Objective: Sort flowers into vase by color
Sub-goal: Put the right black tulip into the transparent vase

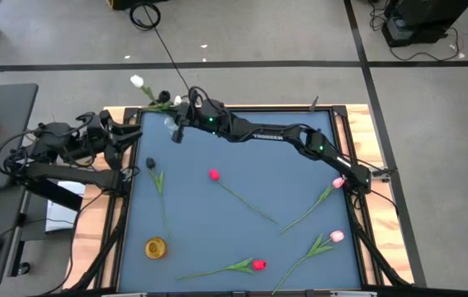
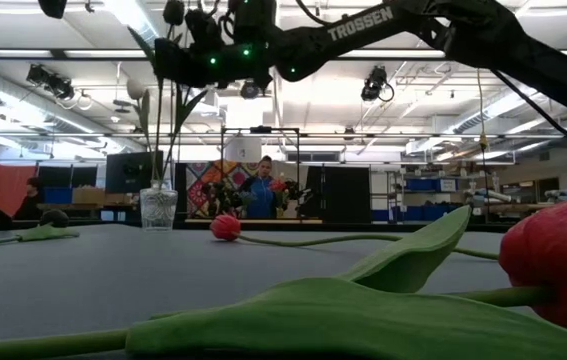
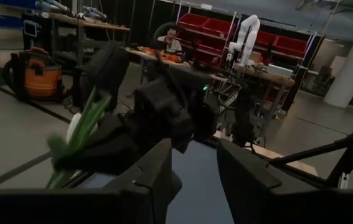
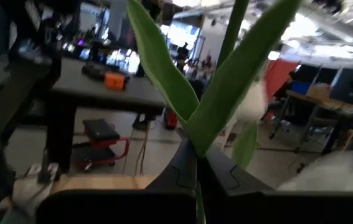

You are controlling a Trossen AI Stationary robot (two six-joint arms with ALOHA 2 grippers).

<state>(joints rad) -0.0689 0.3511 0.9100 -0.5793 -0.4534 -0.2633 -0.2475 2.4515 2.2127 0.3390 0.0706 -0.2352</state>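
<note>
Right gripper (image 1: 176, 110) clamped on black tulip (image 1: 138, 82) stem over glass vase (image 2: 158, 209); left gripper (image 1: 131, 132) apart, beside table (image 1: 300, 177).

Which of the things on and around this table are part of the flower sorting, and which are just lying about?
Part of the job:
- black tulip held by the right gripper
- glass vase
- amber glass vase
- red tulip
- second red tulip
- pink tulip
- second pink tulip
- second black tulip

Just lying about:
- left gripper, waiting at the table's edge
</note>
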